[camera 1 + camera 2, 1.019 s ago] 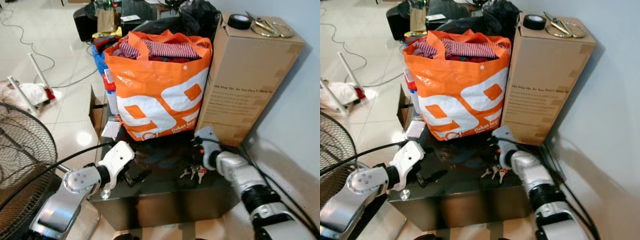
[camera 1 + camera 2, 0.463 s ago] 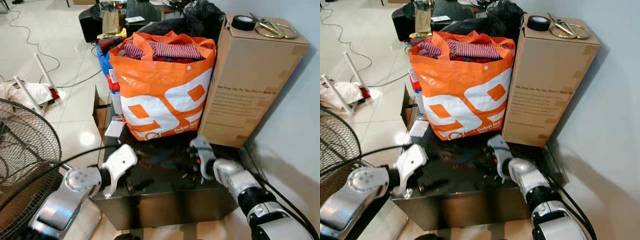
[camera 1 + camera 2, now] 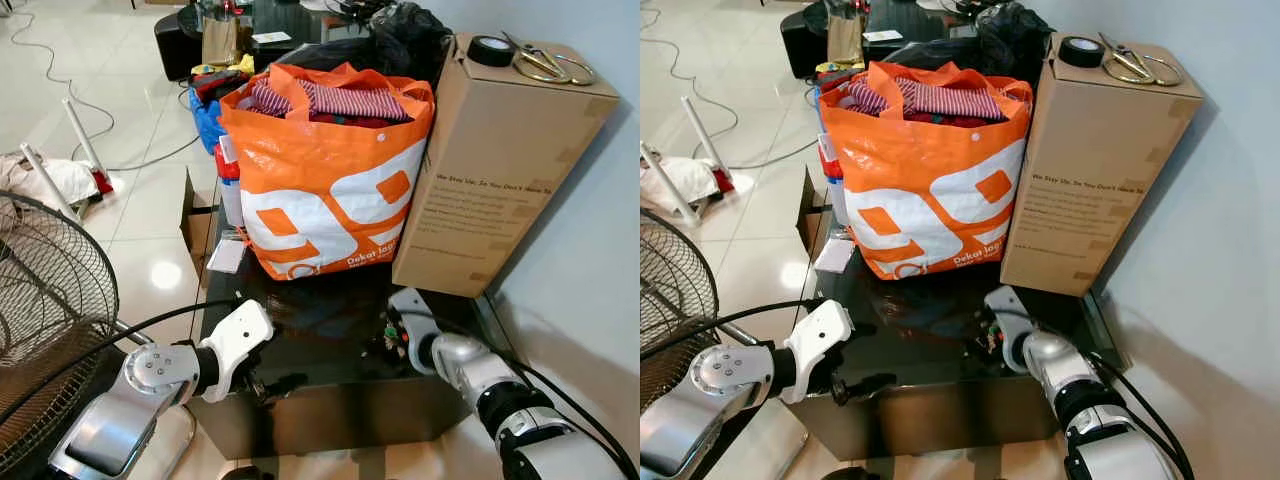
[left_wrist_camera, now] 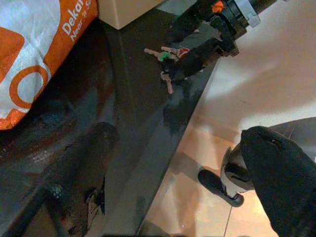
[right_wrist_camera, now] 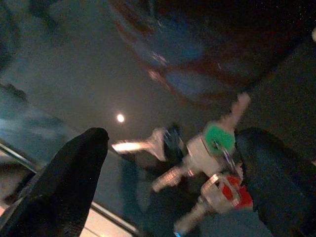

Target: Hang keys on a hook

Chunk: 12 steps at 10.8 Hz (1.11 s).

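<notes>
Glossy black surface (image 3: 330, 350) with orange bag (image 3: 325, 185) and cardboard box (image 3: 495, 160) at back | keys (image 5: 207, 163) lie near its front edge | my right gripper (image 5: 168, 163) spread wide around them | my left gripper (image 3: 262, 385) open, idle at front-left edge

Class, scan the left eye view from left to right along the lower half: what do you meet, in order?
Fan → left gripper → keys → right gripper, its wrist and arm trailing off to the right.
</notes>
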Motion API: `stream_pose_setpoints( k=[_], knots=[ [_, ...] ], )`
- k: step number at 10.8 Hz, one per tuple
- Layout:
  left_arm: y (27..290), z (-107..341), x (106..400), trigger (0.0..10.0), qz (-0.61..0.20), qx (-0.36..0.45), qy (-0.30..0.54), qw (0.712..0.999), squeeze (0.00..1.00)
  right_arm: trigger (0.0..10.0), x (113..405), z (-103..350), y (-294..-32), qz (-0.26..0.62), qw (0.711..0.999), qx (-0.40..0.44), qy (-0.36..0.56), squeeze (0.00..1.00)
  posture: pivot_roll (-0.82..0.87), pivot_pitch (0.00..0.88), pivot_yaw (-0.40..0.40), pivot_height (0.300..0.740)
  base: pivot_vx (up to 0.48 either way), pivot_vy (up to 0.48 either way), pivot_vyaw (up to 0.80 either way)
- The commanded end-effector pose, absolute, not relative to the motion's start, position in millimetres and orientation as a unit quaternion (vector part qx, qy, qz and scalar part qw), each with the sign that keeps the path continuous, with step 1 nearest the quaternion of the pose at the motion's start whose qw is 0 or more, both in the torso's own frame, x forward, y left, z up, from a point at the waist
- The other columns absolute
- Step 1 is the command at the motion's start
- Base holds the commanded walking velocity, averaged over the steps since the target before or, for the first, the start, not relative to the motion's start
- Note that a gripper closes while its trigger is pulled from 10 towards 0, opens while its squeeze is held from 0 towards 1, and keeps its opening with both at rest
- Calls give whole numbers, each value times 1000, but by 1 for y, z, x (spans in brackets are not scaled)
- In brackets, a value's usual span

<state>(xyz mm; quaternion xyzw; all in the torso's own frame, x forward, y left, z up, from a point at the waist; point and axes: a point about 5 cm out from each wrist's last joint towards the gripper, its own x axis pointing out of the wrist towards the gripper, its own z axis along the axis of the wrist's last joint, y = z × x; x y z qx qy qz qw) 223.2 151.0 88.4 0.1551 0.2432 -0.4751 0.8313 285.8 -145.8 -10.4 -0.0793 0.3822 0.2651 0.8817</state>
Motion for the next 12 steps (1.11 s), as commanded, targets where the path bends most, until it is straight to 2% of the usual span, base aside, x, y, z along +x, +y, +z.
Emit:
stream_pose_setpoints(
  k=[1, 2, 3, 4, 5, 6, 7, 12],
  knots=[
    [149, 97, 227, 10000, -481, 155, 230, 832, 1000, 8314, 289, -9, -151, 252, 884, -90, 382, 0, 8, 0, -40, 740, 0, 0, 0],
    [148, 97, 227, 10000, -483, 155, 231, 830, 1000, 5020, 289, -9, -151, 247, 886, -85, 384, 0, 8, 0, -38, 740, 0, 0, 0],
    [147, 98, 224, 10000, -486, 154, 232, 829, 1000, 3765, 289, -10, -152, 232, 892, -74, 381, 0, 10, 0, -36, 740, 0, 0, 0],
    [147, 98, 224, 10000, -486, 153, 232, 829, 1000, 3686, 289, -11, -151, 228, 894, -71, 379, 0, 11, 0, -35, 740, 0, 0, 0],
    [146, 99, 221, 10000, -486, 151, 232, 829, 1000, 1765, 288, -12, -148, 222, 897, -64, 377, 0, 16, 0, -38, 740, 0, 0, 0],
    [145, 100, 220, 10000, -485, 150, 232, 830, 1000, 1451, 288, -12, -146, 219, 899, -57, 375, 0, 19, 0, -41, 740, 0, 0, 0],
    [144, 101, 219, 10000, -484, 147, 232, 831, 1000, 78, 289, -12, -144, 220, 901, -51, 371, 0, 20, 0, -43, 740, 0, 0, 0],
    [145, 103, 215, 10000, -480, 142, 241, 832, 1000, 0, 285, -17, -133, 217, 900, -58, 373, 0, 24, 4, -51, 740, 0, 0, 0]
  ],
)
